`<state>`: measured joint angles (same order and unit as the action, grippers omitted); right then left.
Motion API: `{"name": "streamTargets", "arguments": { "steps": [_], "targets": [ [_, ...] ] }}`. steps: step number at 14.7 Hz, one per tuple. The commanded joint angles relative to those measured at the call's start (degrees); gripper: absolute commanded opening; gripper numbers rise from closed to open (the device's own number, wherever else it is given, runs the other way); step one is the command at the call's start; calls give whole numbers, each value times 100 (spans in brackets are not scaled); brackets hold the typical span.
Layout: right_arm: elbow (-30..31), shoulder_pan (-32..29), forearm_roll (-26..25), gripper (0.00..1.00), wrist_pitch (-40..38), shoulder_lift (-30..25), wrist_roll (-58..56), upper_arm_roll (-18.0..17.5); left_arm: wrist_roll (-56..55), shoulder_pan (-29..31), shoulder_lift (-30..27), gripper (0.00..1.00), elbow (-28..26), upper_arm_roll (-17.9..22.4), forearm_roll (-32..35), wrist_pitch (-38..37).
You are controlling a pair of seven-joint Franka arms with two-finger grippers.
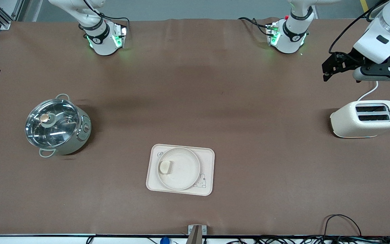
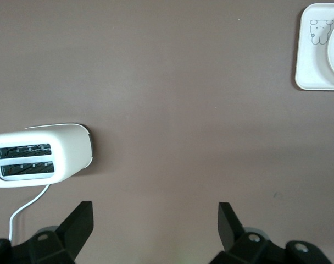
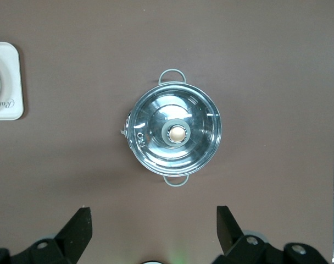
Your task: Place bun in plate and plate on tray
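Bun (image 1: 165,166) in plate (image 1: 178,168) on tray (image 1: 180,169), far from both spread-fingered grippers, left (image 2: 153,220) by toaster (image 1: 367,118), right (image 3: 153,220) over pot (image 3: 174,133); risk: descent strikes lid.

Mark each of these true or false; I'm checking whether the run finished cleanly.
1. The small cream-white bun lies in the round cream plate. True.
2. The plate sits on the brown table beside the cream rectangular tray. False: it rests on the tray.
3. The left gripper has its jaws shut on the bun. False: open, empty, above the cream toaster.
4. The right gripper is open over the table by the glass-lidded steel pot. True.
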<state>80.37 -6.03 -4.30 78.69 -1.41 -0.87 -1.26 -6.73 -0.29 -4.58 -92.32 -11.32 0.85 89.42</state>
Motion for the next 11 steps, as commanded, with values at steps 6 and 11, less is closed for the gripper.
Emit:
{"name": "streamTargets", "arguments": {
  "steps": [6,11],
  "targets": [
    [207,-38,122,100,59,-228,-62,-164,14,90,62,100,162,24,-261,-312],
    [216,-65,175,100,-46,-237,-27,-146,58,90,71,100,162,24,-261,-312]
  ]
}}
